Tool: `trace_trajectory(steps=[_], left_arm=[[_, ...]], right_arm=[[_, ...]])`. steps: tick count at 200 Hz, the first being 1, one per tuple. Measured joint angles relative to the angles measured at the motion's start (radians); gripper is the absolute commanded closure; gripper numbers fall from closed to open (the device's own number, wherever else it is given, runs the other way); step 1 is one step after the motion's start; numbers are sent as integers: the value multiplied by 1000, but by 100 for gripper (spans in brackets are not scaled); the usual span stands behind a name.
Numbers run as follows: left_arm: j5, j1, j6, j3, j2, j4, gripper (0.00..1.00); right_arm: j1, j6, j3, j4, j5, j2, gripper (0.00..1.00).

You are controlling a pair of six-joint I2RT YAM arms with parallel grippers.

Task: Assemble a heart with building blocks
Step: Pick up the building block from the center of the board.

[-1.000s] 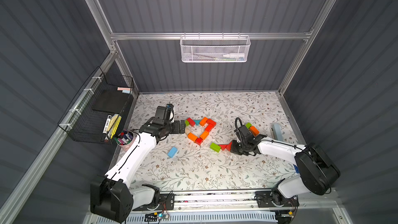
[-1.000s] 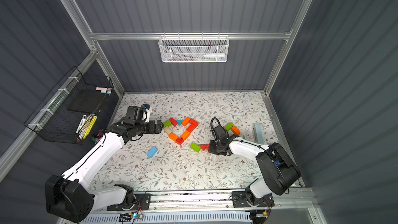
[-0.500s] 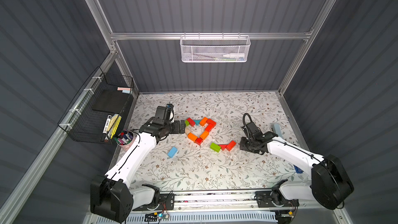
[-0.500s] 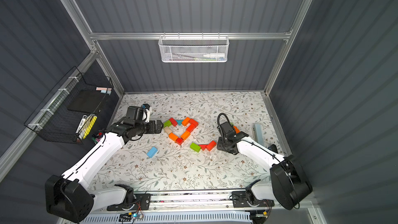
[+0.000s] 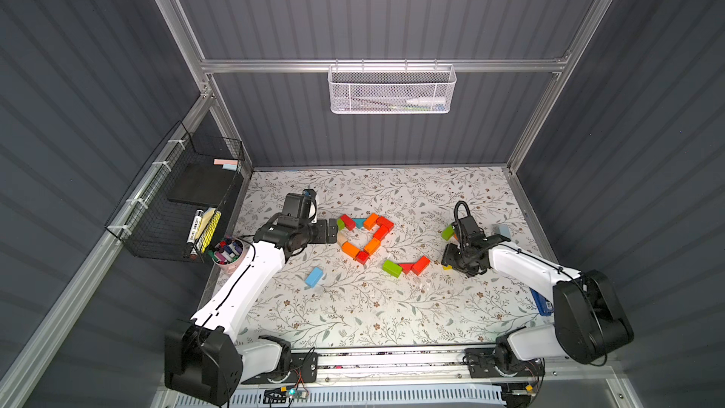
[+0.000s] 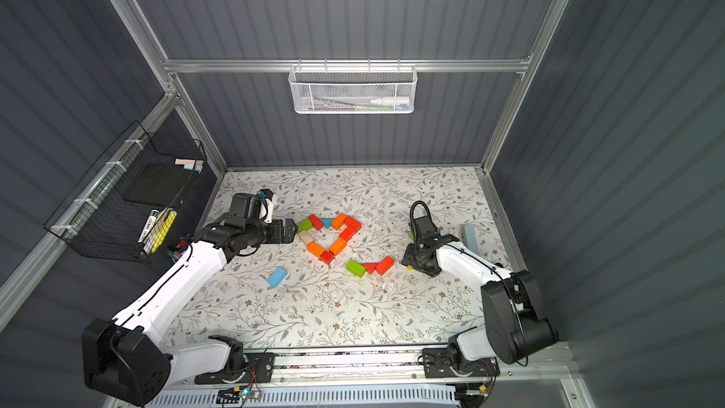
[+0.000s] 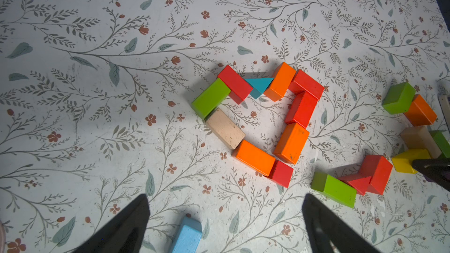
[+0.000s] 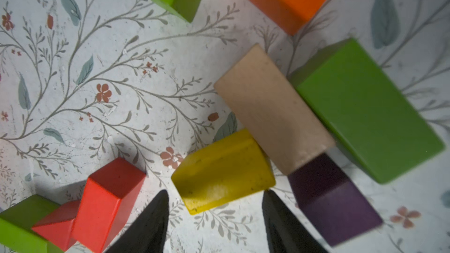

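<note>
The right tool [image 8: 215, 192] stands parted astride a small yellow wooden block [image 8: 224, 169] on the floral-patterned surface [image 5: 353, 308], while the left tool [image 7: 226, 198] gapes wide beside the half-built outline of red, orange, green, teal and tan blocks [image 5: 371, 221].

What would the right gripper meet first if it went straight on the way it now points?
Probably the yellow block, just ahead of the right gripper; its height above it is unclear.
</note>
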Motion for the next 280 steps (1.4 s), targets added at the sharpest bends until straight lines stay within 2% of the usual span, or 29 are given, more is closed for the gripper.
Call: trace_trajectory(steps=[31, 68, 115, 145, 176, 236, 280], left_arm=[[0, 0, 0, 0, 0, 0, 1], [0, 0, 0, 0, 0, 0, 1], [4, 0, 0, 0, 0, 0, 1], [4, 0, 0, 0, 0, 0, 1], [5, 0, 0, 0, 0, 0, 1], [7, 0, 0, -4, 0, 0, 1], [7, 0, 0, -4, 0, 0, 1]], right_arm=[[-1, -31, 53, 36, -13, 65, 37], [0, -91, 107, 37, 8, 107, 50], [0, -158, 113, -21, 56, 122, 56], [9, -190, 112, -34, 71, 123, 67], [30, -219, 111, -32, 83, 123, 73], [171, -264, 104, -56, 109, 98, 79], [300, -175, 78, -124, 121, -11, 80]])
